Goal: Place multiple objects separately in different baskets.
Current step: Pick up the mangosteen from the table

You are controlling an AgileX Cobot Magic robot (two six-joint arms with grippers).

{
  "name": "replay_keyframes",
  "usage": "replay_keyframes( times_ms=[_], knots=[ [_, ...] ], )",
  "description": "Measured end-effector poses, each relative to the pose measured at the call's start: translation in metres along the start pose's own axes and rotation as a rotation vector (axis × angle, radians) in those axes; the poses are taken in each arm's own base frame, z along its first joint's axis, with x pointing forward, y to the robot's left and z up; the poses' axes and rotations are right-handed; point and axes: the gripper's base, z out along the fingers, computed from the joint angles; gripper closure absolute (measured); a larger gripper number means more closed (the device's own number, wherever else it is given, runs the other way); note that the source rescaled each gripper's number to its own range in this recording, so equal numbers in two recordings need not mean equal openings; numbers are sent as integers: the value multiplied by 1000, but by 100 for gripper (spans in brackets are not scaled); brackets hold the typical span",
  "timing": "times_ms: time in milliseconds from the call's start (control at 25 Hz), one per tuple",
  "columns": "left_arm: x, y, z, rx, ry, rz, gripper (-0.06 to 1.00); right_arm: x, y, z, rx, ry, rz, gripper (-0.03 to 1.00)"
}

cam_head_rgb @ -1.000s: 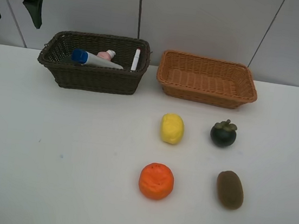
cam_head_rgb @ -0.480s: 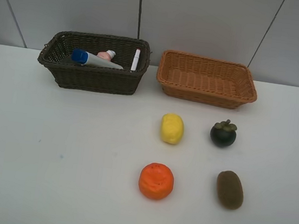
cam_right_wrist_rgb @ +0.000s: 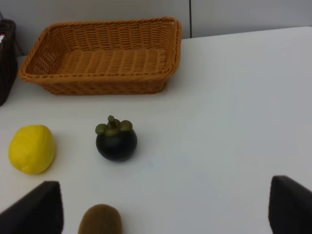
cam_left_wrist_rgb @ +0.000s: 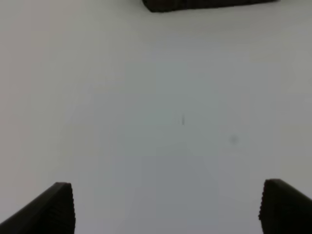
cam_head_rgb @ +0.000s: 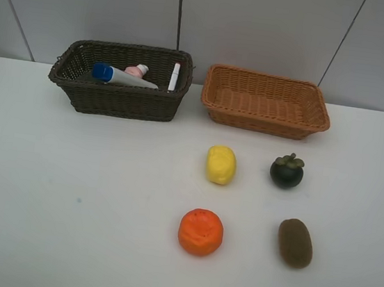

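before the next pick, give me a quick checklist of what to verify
1. Right end effector open and empty: ok.
2. Left end effector open and empty: ok.
3. Orange-tan basket has room: ok, nothing in it.
4. Mangosteen clear of the lemon and kiwi: ok.
5. All fruit sorted: not ok, the orange and the other three lie on the table.
6. Dark basket holds tube, pink bottle, marker: ok.

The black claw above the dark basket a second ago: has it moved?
Yes. The left gripper has withdrawn out of the high view, away from the left end of the dark brown basket.
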Motion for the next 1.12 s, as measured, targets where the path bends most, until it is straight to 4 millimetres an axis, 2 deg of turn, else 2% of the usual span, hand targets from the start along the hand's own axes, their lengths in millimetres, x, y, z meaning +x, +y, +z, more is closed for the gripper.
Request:
replay_keyframes(
  times_ms=[120, 240, 1120],
  knots=[
    [22, -2, -10, 18, -103, -7, -5, 0, 0, 0, 0, 0, 0, -3],
    [31, -3, -14, 35, -153, 10, -5, 0, 0, 0, 0, 0, 0, -3],
    [32, -6, -12, 62, -158, 58, -5, 0, 0, 0, 0, 0, 0, -3]
  ],
)
